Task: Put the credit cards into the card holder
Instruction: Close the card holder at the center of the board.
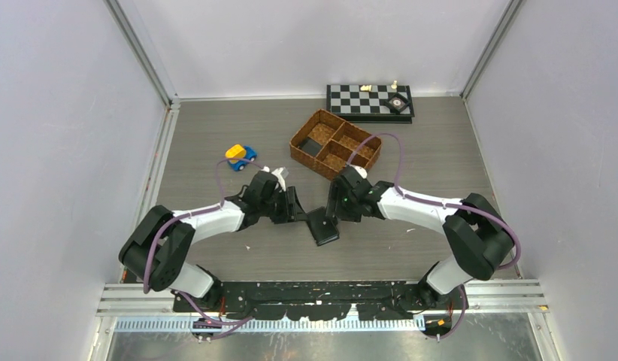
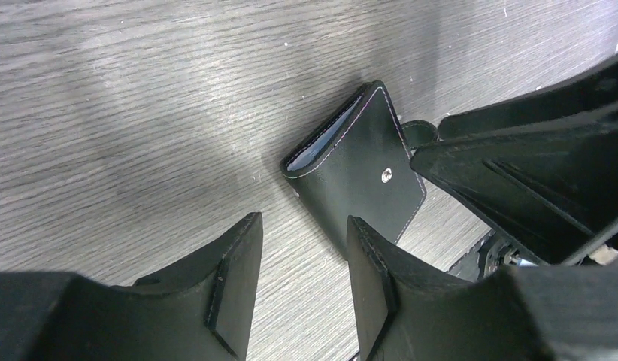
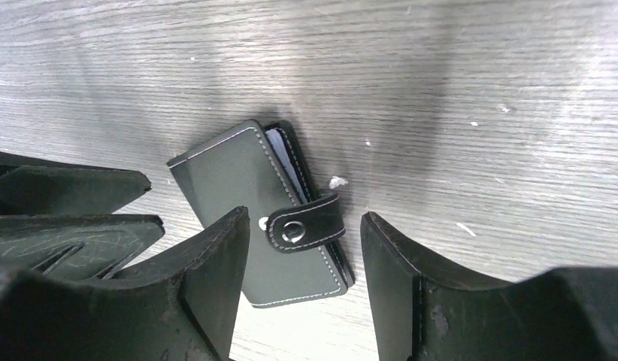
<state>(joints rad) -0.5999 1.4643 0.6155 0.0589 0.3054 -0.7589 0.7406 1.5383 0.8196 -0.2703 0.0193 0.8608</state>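
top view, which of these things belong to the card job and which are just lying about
Job: black card holder, folded shut; no loose cards that I can make out.
Lying about: wicker basket, yellow and blue toy car, chessboard with a few pieces.

Item counts. Card holder [image 3: 234,177]: one, black, bearing one snap tab [image 3: 306,226]. Grippers: two, the left gripper [image 2: 302,226] and the right gripper [image 3: 306,218], each with two fingers. Wicker basket [image 1: 304,159]: one, divided into compartments whose number is not clear from above; one compartment contains one dark flat item [image 1: 312,148]. Toy car [image 1: 240,156]: one, blue and yellow. Chessboard [image 1: 358,101]: one, carrying two pale pieces [image 1: 395,84] and one dark square object [image 1: 398,102].
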